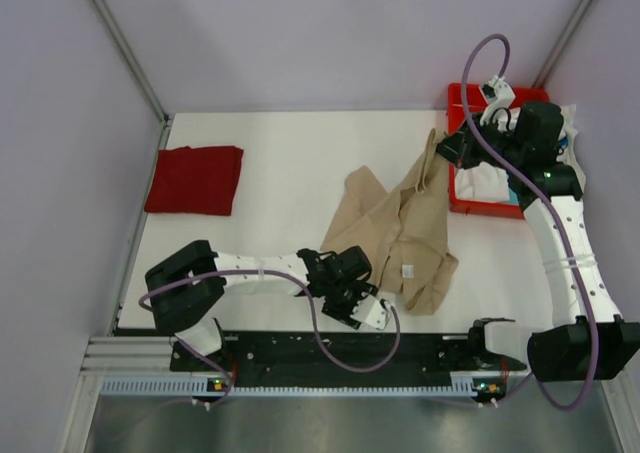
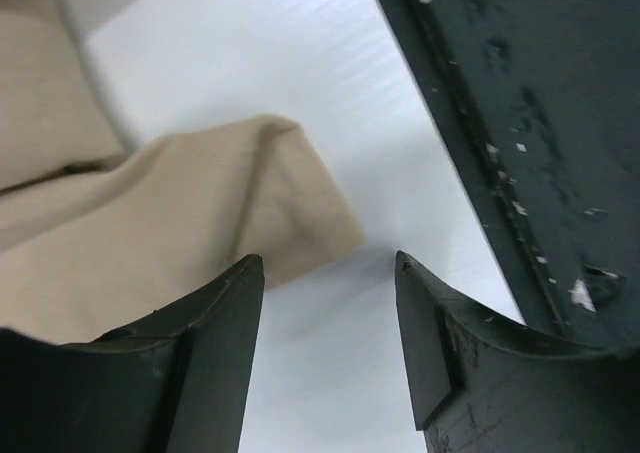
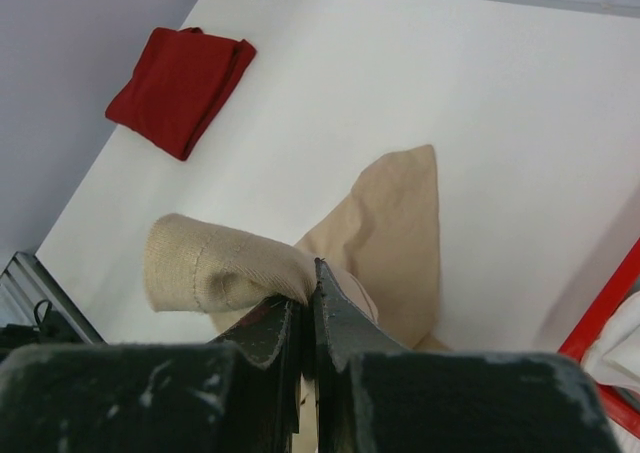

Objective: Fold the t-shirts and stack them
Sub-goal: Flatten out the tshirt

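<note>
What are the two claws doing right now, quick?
Left gripper: open, holding nothing, next to the tan t-shirt.
Right gripper: closed, pinching a fold of the tan t-shirt.

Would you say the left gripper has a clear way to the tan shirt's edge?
Probably yes: the left gripper is open at the edge of the tan shirt, with nothing between them.

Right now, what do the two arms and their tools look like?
The left arm and right arm both have white links between black joints, on black bases. A purple cable loops loosely along each. The left tool and right tool have dark, tapered fingers; the right one's are flecked with white scuffs.
</note>
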Controlling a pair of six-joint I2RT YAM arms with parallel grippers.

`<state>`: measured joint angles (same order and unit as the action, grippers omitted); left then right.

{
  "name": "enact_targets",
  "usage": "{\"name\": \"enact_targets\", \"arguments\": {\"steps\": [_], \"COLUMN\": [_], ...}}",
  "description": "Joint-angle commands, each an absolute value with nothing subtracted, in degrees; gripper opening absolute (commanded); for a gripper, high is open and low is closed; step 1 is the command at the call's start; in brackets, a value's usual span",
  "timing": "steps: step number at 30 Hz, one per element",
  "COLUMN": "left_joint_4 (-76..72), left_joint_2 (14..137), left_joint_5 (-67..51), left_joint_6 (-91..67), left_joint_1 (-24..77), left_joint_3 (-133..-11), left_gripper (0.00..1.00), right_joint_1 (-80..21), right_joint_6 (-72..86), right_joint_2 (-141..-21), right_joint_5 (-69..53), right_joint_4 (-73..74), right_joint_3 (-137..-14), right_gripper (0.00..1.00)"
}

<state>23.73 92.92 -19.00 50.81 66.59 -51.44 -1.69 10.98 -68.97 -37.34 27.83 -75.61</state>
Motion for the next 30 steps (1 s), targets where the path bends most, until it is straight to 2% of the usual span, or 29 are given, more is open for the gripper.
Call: {"name": "enact_targets", "arguments": {"steps": [1,7,9,13,16,19,23,27,30], "left_joint_4": [21.6,25.4,25.7,24.7,23.0,20.9,16.2,19.1,22.2], "left_joint_2": [94.7,95.4,95.8,95.8,95.2,94.2,91.8,84.6,79.9], "left_joint_5": [-16.2,-22.4,-23.4,-23.6,-23.5,-21.8,-12.2,-12.5,-15.4], "left_joint_6": [50.0,52.5,51.9,50.4,49.1,47.2,42.5,38.1,39.0], "left_joint_1": [66.6,66.7,66.7,66.5,65.8,65.1,63.8,55.0,44.4], "left_joint_3": [-54.8,-56.1,-56.2,-56.0,-54.8,-53.3,-51.7,-54.6,-55.5], "left_gripper": [0.59,0.54,0.48,0.30,0.00,0.00,0.00,0.00,0.00], "right_joint_1": [-1.5,-1.4,-1.4,-1.4,-1.3,-1.3,-1.2,-1.1,-1.7], "right_joint_6": [10.4,9.3,9.4,9.0,9.0,8.7,7.7,8.3,12.5], "right_joint_2": [-66.4,-66.2,-66.2,-65.4,-64.9,-64.0,-62.2,-62.0,-62.2], "right_joint_5": [-38.8,-36.9,-36.9,-36.0,-35.3,-35.3,-34.7,-34.6,-36.5], "right_joint_4": [25.4,25.8,26.0,26.4,26.9,27.6,28.9,29.1,24.4], "right_joint_3": [-75.3,-75.8,-76.2,-76.2,-76.2,-76.7,-78.0,-78.2,-72.5], "right_gripper": [0.00,0.00,0.00,0.00,0.00,0.00,0.00,0.00,0.00]}}
